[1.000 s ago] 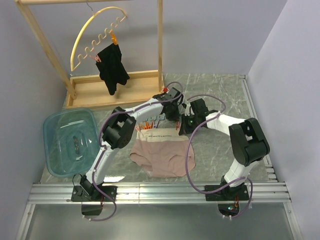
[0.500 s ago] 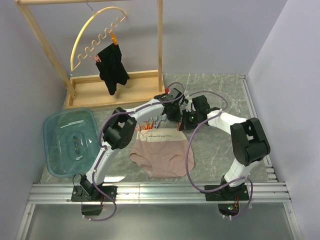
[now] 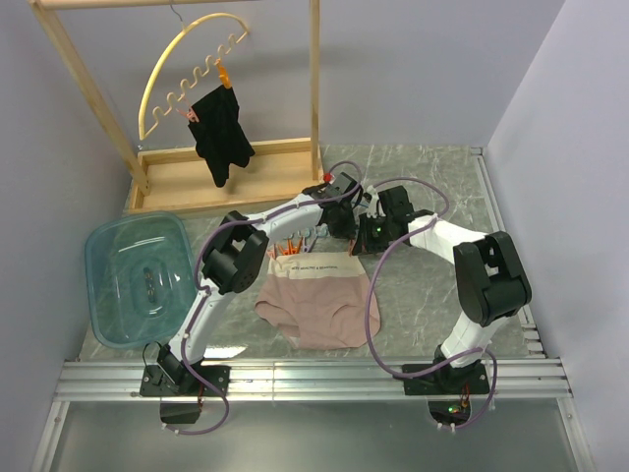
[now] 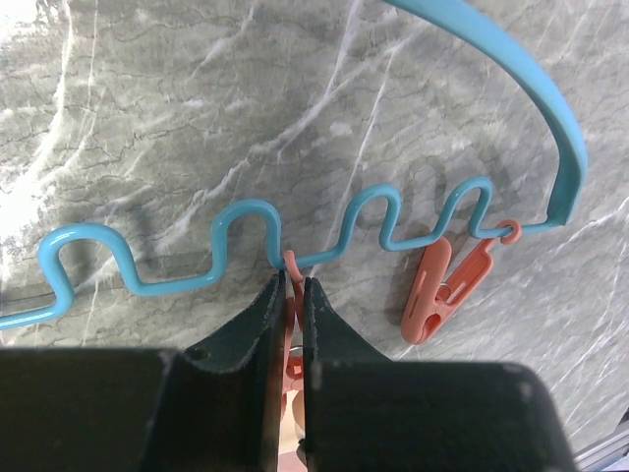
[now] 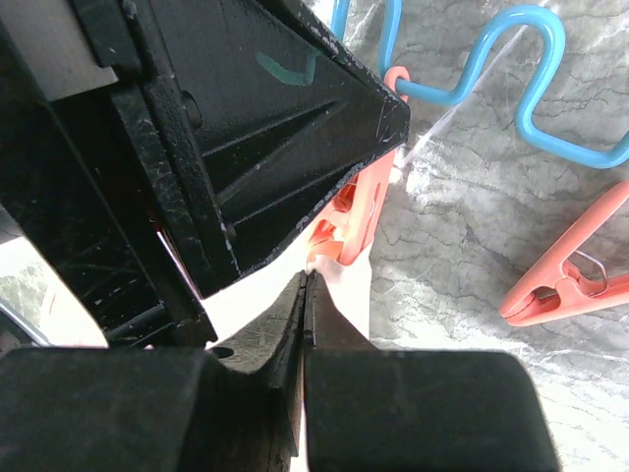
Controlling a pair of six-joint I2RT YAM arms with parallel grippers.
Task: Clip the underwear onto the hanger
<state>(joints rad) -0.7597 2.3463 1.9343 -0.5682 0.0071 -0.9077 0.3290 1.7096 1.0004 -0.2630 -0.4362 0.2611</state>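
The pink-beige underwear lies flat on the marble table, cream waistband at the far side. The light-blue hanger lies beyond it, mostly hidden by the arms in the top view. My left gripper is shut on an orange-pink clip hanging from the hanger's wavy edge. In the top view it is above the waistband's right corner. My right gripper is shut on the waistband's edge, held right under that clip. It also shows in the top view.
A second clip hangs loose at the hanger's end, also seen in the right wrist view. A wooden rack at the back holds a yellow hanger with a black garment. A teal tub sits at the left.
My right gripper has moved a little back and up towards the left gripper, drawing the waistband's right corner with it. The left gripper has hardly moved.
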